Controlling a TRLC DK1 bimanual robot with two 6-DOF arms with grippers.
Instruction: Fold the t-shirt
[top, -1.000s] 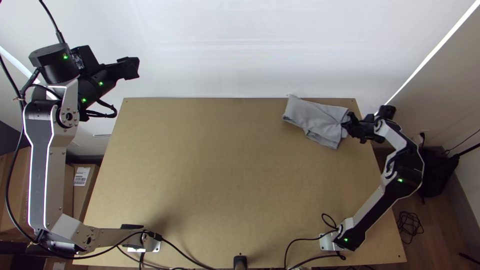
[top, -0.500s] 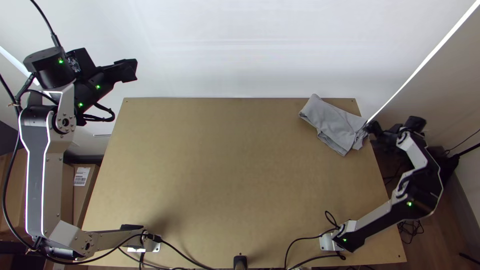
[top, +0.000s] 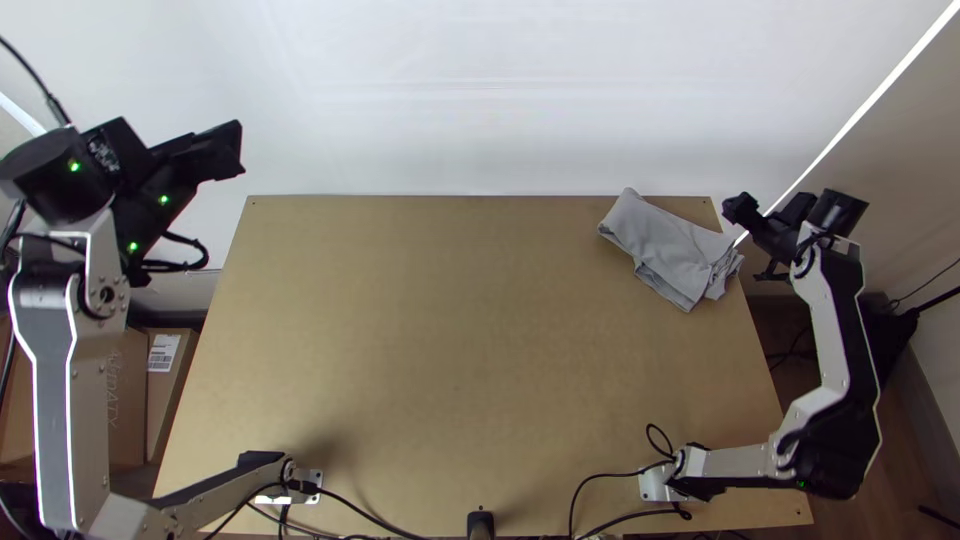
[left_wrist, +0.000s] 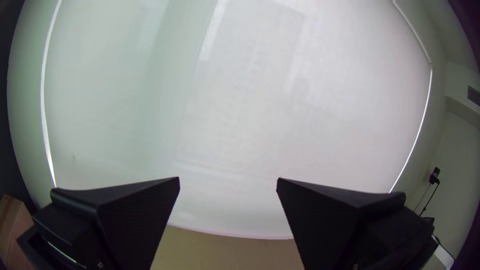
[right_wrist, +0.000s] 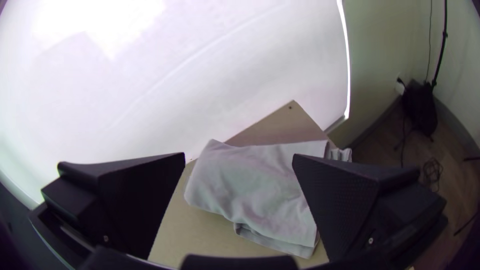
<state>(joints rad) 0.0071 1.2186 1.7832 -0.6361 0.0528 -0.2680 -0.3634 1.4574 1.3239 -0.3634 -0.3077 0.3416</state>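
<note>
At final step, likely — parking folded t-shirt (top: 668, 250), upper right | with left gripper (left_wrist: 228, 179) and right gripper (right_wrist: 239, 156) spread, empty | next: back clear — no regrip

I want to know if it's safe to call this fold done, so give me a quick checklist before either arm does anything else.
1. Right gripper open, holding no cloth: ok.
2. Left gripper open, well away from the t-shirt: ok.
3. T-shirt in a compact bundle: ok.
4. T-shirt wholly on the table: not ok, one end seems to poke past the right edge.
5. Layers lined up: not ok, they end unevenly.
6. Number of folds: cannot tell.
</note>
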